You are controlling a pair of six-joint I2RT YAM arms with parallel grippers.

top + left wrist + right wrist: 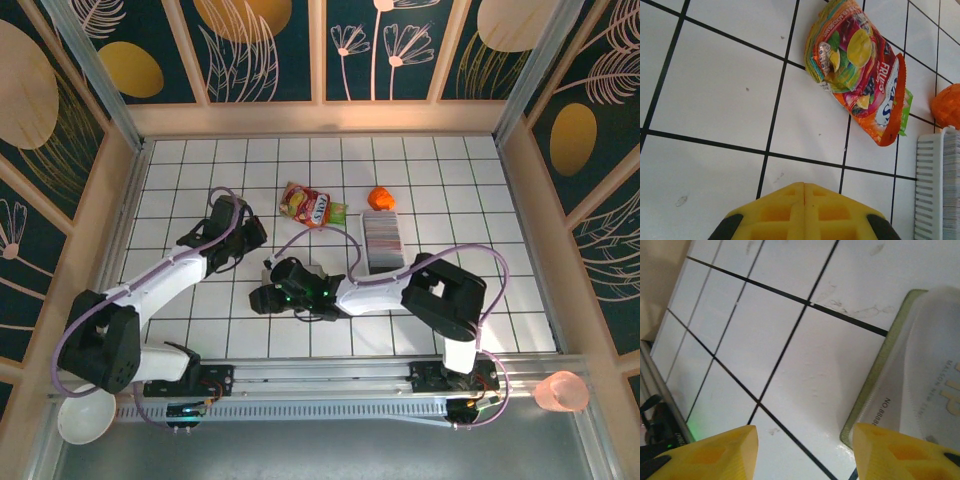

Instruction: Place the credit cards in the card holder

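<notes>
Hanging low over the tiles, the right gripper point(802, 454) has its yellow fingers point(710, 452) well apart, with nothing clamped between them. A corner of the card holder point(920, 355) lies just beside one finger. The holder is flat on the table point(790, 355), showing a pale grey face with an olive rim.

The left gripper point(804, 195) is empty, its yellow fingers pressed together above bare tile. Ahead of it lies a snack bag point(860, 65). Further right, the cards point(954, 190) stand on edge in a white tray point(927, 190), with an orange lump point(947, 105) just past the tray's end.

In the top view the tray sits right of centre, well apart from the right gripper, which reaches across to the middle of the table. A pink cup point(562, 392) and a white bowl point(82, 420) rest off the tiles, by the near corners.
</notes>
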